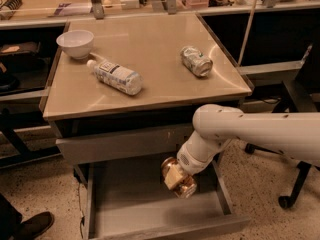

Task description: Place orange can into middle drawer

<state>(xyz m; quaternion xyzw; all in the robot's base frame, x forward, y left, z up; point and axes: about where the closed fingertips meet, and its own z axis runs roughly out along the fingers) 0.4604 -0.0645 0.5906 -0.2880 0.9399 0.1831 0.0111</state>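
One gripper [174, 175], orange can [187, 186] held — above middle drawer [132, 206]

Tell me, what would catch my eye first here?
The big white arm reaching in from the right stands out most. Its tool hangs low over the open middle drawer, clamped on the shiny orange can. Up on the tan table sit a white bowl at the back left, a clear bottle lying on its side, and a silver-green can tipped over to the right.
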